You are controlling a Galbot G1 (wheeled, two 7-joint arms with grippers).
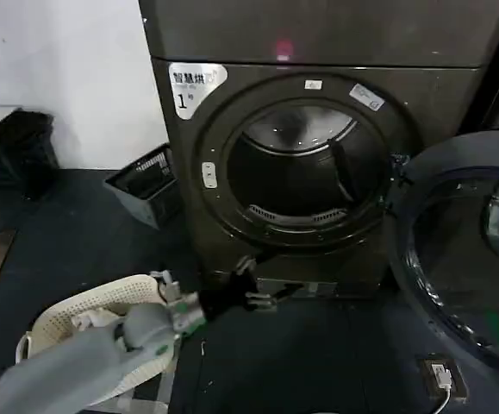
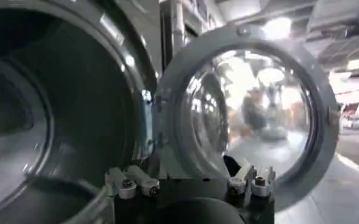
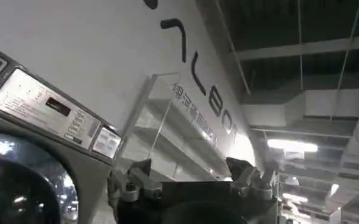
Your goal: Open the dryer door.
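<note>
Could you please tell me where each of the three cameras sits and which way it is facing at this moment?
Head view: on the robot's head, looking forward and down at the dark grey dryer, its large round chrome-rimmed dryer door swung open; the left arm's left gripper reaches low before it.
Left wrist view: on the left wrist, facing the drum opening and open door; gripper empty, open.
Right wrist view: on the right wrist, tilted up past a control panel toward the ceiling; the right gripper is open.
Shared: head and left wrist views show the open door.

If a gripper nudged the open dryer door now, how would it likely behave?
The dryer door hangs swung wide to the right of the drum opening, so it would probably pivot on its hinge rather than slide. Its wide rim and glass suggest it is rigid and fairly heavy. The left gripper, open, sits below the opening.
</note>
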